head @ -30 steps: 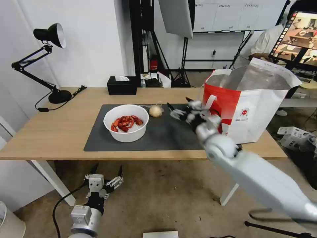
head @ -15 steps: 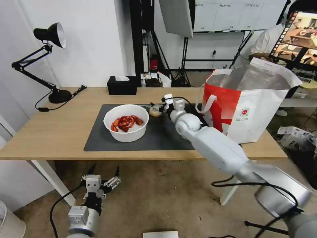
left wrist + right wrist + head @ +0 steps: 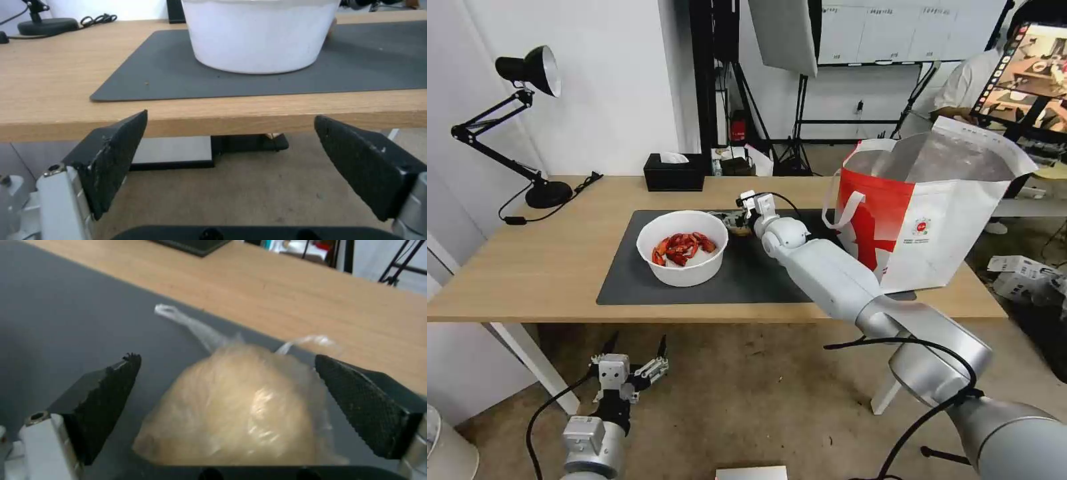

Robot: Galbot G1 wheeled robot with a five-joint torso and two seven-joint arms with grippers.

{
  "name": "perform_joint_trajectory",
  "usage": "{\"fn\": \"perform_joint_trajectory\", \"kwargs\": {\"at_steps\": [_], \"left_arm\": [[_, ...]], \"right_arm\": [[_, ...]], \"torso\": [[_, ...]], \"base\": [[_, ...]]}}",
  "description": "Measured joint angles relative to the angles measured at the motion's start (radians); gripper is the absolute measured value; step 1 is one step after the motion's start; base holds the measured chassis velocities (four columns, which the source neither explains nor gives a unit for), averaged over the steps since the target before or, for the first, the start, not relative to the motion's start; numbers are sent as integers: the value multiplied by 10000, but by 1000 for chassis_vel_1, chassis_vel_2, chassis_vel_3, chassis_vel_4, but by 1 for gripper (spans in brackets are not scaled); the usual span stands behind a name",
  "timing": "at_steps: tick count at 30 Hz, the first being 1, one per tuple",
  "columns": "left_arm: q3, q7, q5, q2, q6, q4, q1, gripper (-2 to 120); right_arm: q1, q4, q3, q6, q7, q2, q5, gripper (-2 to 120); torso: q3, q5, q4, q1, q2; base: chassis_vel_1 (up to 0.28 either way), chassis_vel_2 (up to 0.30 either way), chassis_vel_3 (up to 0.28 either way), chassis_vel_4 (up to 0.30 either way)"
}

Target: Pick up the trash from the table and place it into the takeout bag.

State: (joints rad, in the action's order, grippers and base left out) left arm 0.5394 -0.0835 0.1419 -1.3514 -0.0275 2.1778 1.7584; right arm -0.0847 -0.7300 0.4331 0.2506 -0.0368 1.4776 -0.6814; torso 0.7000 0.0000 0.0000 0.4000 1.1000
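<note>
Beige wrapped ball (image 3: 236, 406) sits on the dark grey mat (image 3: 760, 273), just beside the white bowl of red shells (image 3: 682, 247), on the side toward the takeout bag (image 3: 924, 213). My right gripper (image 3: 227, 406) is down around it, fingers spread wide, one on each side, neither pad touching the plastic wrap. Left gripper (image 3: 231, 166) is held out in front of the wooden table (image 3: 547, 267) edge, jaws released, holding nothing. Bag stands upright at the table's right end, mouth open.
</note>
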Motion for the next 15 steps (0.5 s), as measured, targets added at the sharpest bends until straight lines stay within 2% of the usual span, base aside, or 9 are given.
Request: {"fn": "perform_joint_trajectory", "kwargs": {"at_steps": [8, 11, 13, 15], "left_arm": [[-4, 1, 29, -1, 35, 3, 27, 100], [-2, 1, 29, 19, 69, 3, 42, 100], [-1, 1, 30, 23, 71, 3, 42, 100], [-6, 1, 32, 32, 72, 3, 29, 100]], "right_arm": [[-43, 320, -187, 176, 279, 243, 186, 97], [-135, 240, -211, 220, 215, 239, 214, 84], [-145, 213, -213, 237, 175, 228, 215, 82], [-171, 80, -215, 363, 35, 149, 208, 69]], "torso": [[0, 0, 1, 0, 0], [-1, 0, 1, 0, 1], [-1, 1, 1, 0, 0], [-1, 0, 1, 0, 0]], "base": [[0, 0, 0, 0], [0, 0, 0, 0], [0, 0, 0, 0], [0, 0, 0, 0]]}}
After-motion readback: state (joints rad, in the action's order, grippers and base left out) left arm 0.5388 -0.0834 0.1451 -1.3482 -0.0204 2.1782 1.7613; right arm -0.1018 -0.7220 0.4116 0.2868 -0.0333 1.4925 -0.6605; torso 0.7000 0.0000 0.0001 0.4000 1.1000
